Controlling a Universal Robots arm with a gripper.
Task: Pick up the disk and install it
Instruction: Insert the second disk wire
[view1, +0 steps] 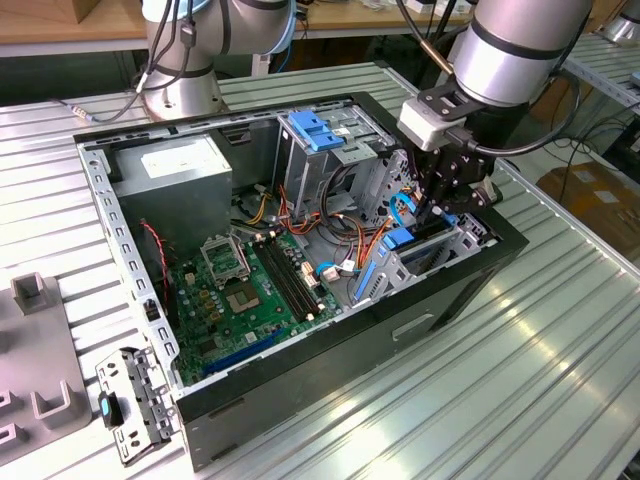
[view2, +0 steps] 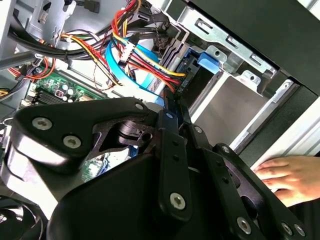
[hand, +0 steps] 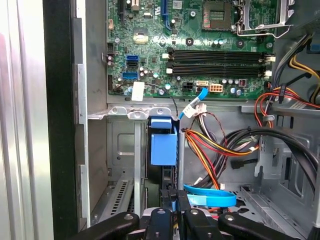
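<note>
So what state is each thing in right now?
Computer case: lying on its side, side panel off.
Disk: standing on edge in the drive bay, below the gripper.
Gripper: fingers close together on the disk's edge.
Hand: resting on the table's edge.
Processor socket: no cooler on it.

Green motherboard (view1: 250, 290) (coloured cables (hand: 210, 150) nearby)
</note>
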